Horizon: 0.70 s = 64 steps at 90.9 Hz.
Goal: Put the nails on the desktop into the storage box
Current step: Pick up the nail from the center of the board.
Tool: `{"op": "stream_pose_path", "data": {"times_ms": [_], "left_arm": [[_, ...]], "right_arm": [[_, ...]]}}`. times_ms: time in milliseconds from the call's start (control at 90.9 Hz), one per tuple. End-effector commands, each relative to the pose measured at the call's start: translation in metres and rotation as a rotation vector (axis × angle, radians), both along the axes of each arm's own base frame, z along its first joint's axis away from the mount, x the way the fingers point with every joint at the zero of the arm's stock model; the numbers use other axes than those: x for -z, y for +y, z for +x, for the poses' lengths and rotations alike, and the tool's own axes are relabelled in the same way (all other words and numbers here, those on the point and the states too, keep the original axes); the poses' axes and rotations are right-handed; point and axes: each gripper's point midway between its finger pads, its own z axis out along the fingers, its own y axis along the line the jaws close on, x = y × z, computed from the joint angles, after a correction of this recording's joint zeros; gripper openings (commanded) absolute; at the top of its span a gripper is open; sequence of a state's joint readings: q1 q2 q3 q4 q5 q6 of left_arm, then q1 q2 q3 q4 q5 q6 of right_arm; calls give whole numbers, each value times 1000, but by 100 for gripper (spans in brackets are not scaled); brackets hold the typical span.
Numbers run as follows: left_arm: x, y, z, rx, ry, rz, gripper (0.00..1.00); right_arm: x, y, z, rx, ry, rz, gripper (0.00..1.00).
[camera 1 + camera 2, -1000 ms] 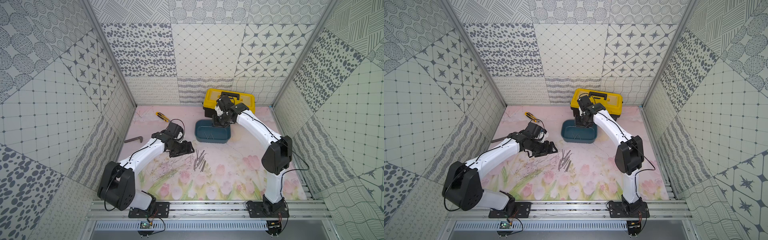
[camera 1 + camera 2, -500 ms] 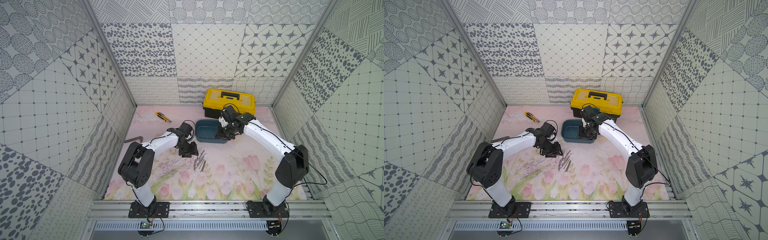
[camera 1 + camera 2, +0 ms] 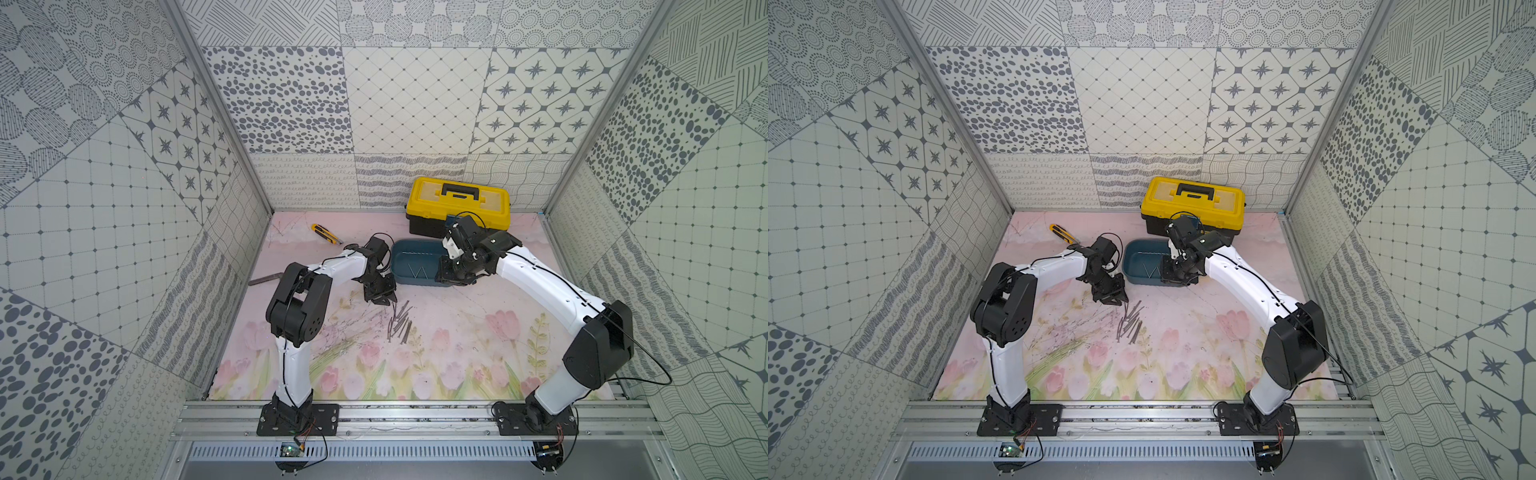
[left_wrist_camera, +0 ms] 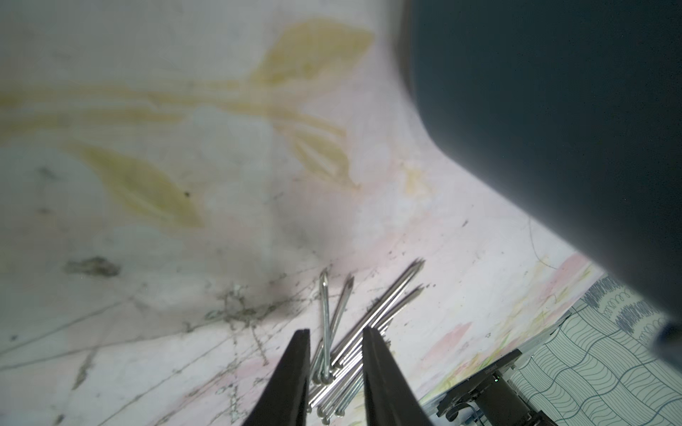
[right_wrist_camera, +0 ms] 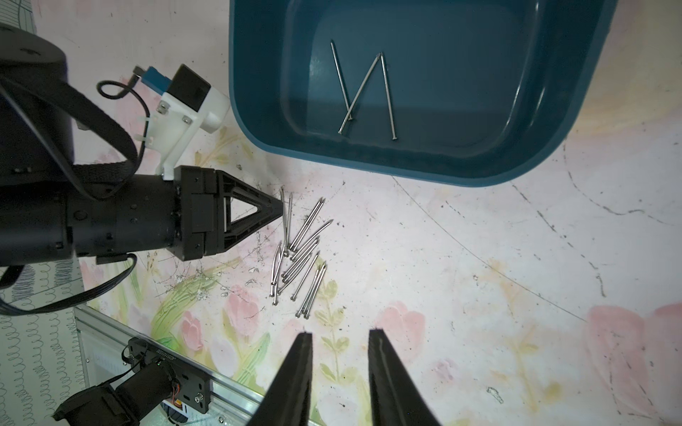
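**Left fingers astride the pile**

Scuffed tabletop, teal box toward the back, three nails already inside. The pile lies on the tabletop just beside the box. Left fingers are low and narrowly apart around nail ends, gripping nothing. Right fingers hang by the box, apart, empty.

Grey nails lie heaped on the tulip-printed desktop beside the teal storage box, three inside.

storage box blurred, cropped (left wrist view), metal bar half hidden
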<state>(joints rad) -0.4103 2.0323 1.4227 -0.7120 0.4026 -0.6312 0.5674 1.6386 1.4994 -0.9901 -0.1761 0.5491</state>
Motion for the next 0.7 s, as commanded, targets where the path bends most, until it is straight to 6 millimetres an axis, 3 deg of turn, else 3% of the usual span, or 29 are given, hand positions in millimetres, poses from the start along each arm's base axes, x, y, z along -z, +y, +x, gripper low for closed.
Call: {"op": "stream_pose_path", "data": {"times_ms": [0,297,693], "left_arm": [[8,13,-14,-3,103,81,25],[19,27,-23,47,137,208,23],[32,17,-30,74,171,255,22]], "right_arm": [[-5,0,7,-1,-40,-1,32],[-2,-4,11,3,-45,9,32],[0,-11,8,10,-46,18,32]]}}
